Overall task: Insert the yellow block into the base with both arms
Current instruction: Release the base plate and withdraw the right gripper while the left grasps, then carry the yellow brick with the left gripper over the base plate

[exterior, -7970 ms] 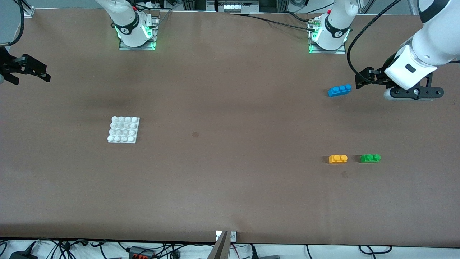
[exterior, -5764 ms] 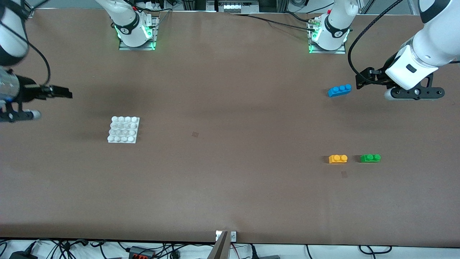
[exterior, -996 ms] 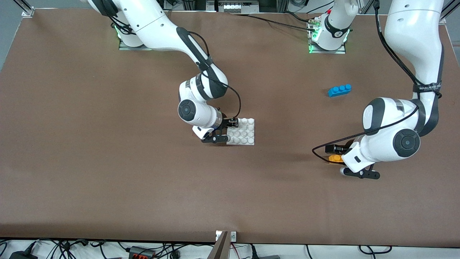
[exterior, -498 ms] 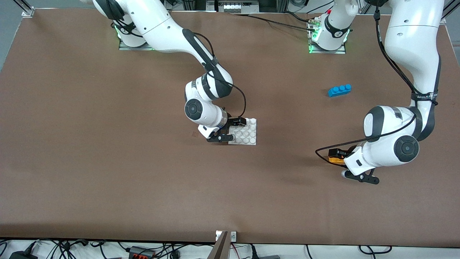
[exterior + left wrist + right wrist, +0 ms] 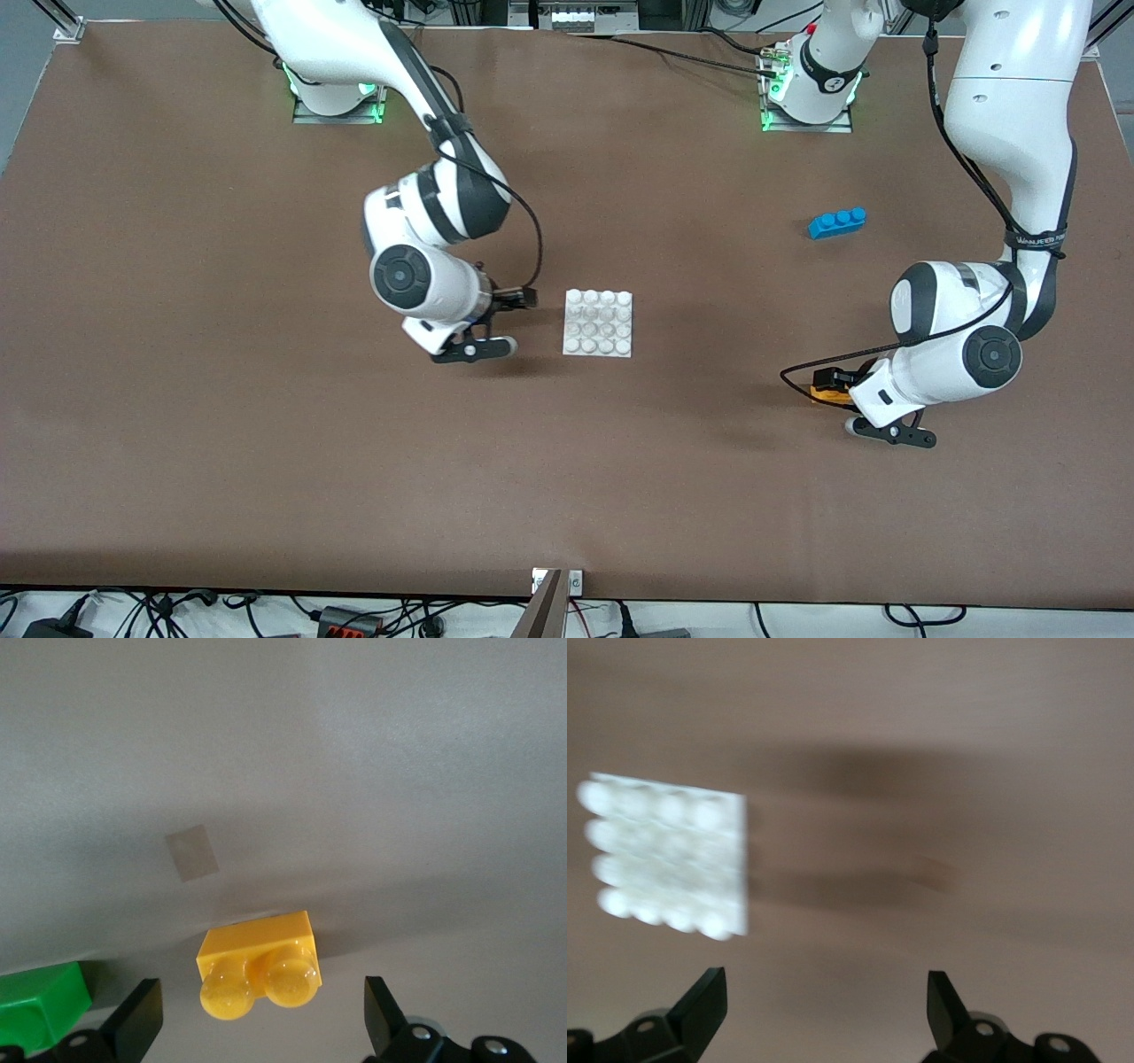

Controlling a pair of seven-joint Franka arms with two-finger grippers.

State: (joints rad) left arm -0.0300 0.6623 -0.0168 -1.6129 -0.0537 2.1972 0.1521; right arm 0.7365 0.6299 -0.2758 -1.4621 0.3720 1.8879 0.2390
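The right gripper has backed off the flat white studded base plate at mid-frame on the worktop, fingers spread. The left gripper, fingers spread, is above the small orange-yellow two-stud brick; grasping looks next.

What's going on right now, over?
Left gripper open, above the yellow block on the table. Right gripper open, off the base. Nothing blocking.
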